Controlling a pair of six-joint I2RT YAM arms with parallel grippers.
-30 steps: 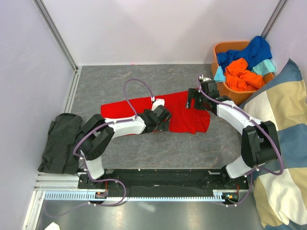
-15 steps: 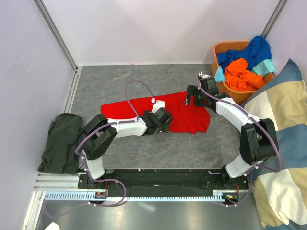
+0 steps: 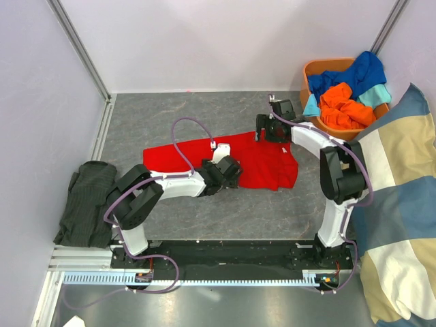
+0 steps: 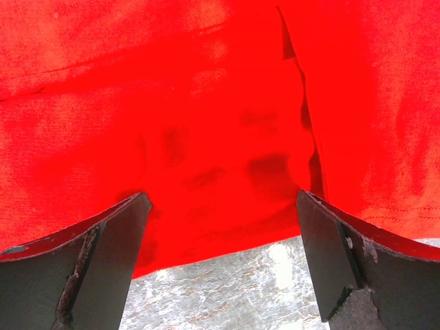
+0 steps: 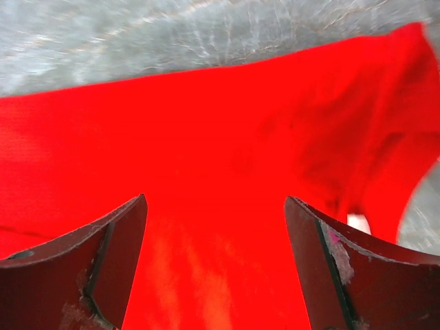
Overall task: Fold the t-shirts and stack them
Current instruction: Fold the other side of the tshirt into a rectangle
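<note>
Red t-shirt [image 3: 269, 170], left gripper [image 4: 221, 199] and right gripper [image 5: 214, 201] spread over it, basket [image 3: 305, 80] seen only overhead.

Grey marbled table [image 3: 204, 211] is being enclosed by pale walls [image 3: 225, 41] at back, left & right. Dark cloth [image 3: 85, 201] is being kept bunched at table's left edge, well apart from the rest. Orange basket [image 3: 315, 67] is being kept in far right corner. Checked cushion [image 3: 402, 204], blue & beige, is being propped along right side, top just beside basket. Perforated metal rail [image 3: 204, 279] is being run along near edge.
</note>
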